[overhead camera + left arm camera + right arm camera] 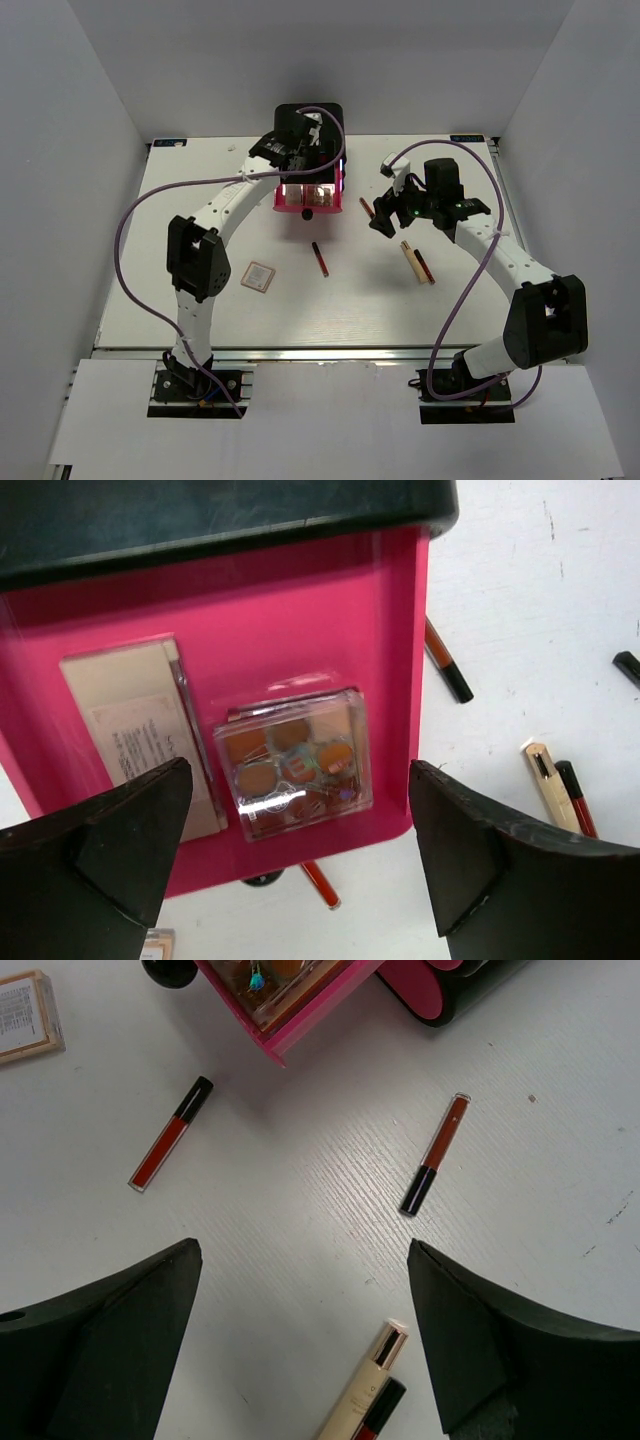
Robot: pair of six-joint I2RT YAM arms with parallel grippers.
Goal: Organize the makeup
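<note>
The makeup is spread between a pulled-out pink drawer (395, 620) and the table. A beige flat palette (130, 725) and a clear palette with tan pans (295, 763) lie in the drawer. My left gripper (300, 770) hovers open over them, holding nothing. On the table lie a square palette (258, 276), a red-and-black stick (320, 258), a second one (435, 1155), and a beige stick (365, 1385) with a red stick (382, 1410) beside it. My right gripper (305, 1250) hangs open above bare table just beyond the beige stick.
The black box (310, 120) that houses the drawer stands at the back centre of the table (340, 310). A red stick (322, 883) lies on the open table in front of the drawer and its black knob (262, 878). White walls enclose the left, right and back.
</note>
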